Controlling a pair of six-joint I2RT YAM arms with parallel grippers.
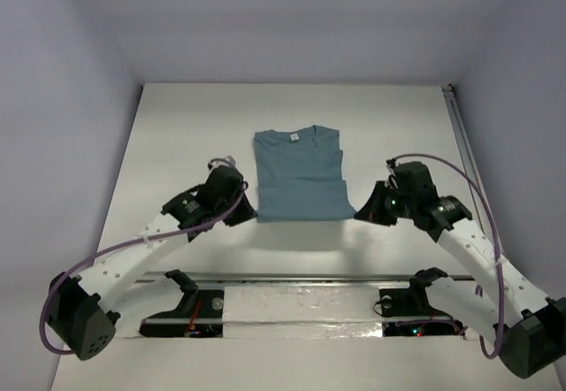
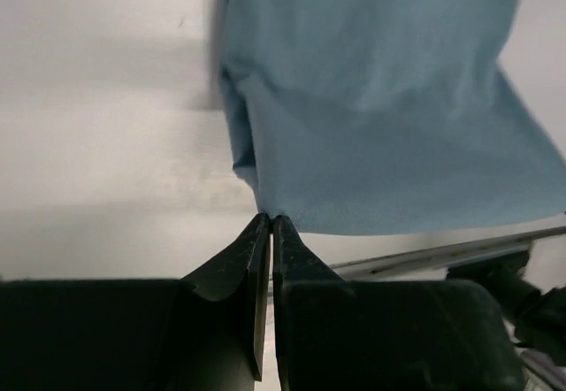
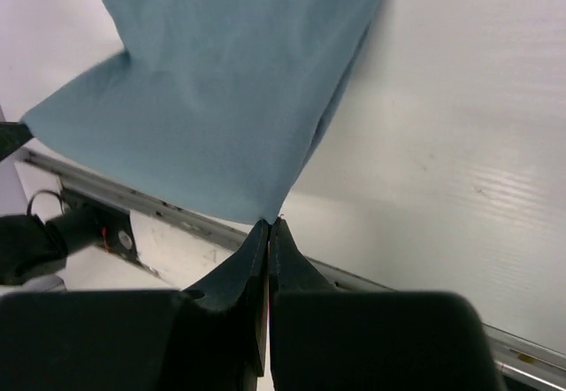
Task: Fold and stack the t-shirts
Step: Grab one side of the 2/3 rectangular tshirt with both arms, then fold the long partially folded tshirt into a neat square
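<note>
**Where things lie on my table**

The t-shirt [image 1: 298, 174] lies on the table [image 1: 177, 126], about in the middle between left and right, with the neck on the far side and the hem toward my bases. My left pincer [image 1: 248, 215] is at the near left corner of the hem and my right pincer [image 1: 362, 213] at the near right corner. Each has its corner between the fingertips. Nearer to me than the hem, a rail [image 1: 301, 278] runs from left to right across the table
</note>
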